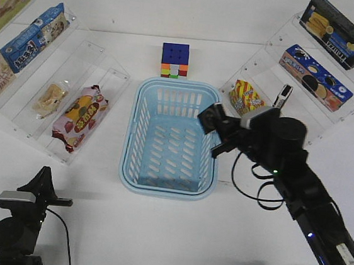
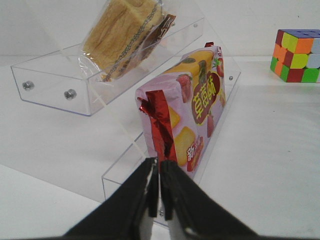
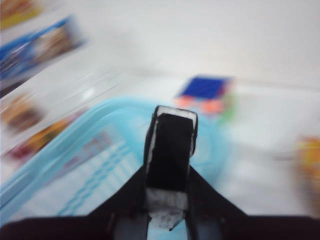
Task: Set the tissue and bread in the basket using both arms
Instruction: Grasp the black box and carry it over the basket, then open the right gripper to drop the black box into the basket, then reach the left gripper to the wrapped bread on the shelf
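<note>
A light blue rectangular plastic basket (image 1: 170,138) with slotted sides and bottom sat in the middle of the white table (image 1: 154,231), and nothing could be seen inside it. The right gripper (image 3: 169,150) hovered at the basket's right rim, its jaws pinched on the small flat black tissue packet (image 3: 170,145) with pale edges, which stood on edge between them; the right wrist view was blurred, so finer detail was lost. The packet looked light, thin and a little soft, so a grip across its flat faces, as here, seemed the sensible hold. The bread (image 1: 49,99), a small pale tan piece in clear plastic wrap, lay in a clear acrylic shelf compartment (image 1: 55,88) on the left, just beside a compartment holding a bigger red-and-yellow printed snack bag (image 1: 80,116). The bread looked light and squashable with a slippery wrap, probably best taken gently across its narrow width. The left gripper (image 2: 159,192) sat low at the near left of the table, jaws pressed together on nothing, pointing toward the snack bag. A multicoloured puzzle cube (image 1: 175,60) stood beyond the basket.
</note>
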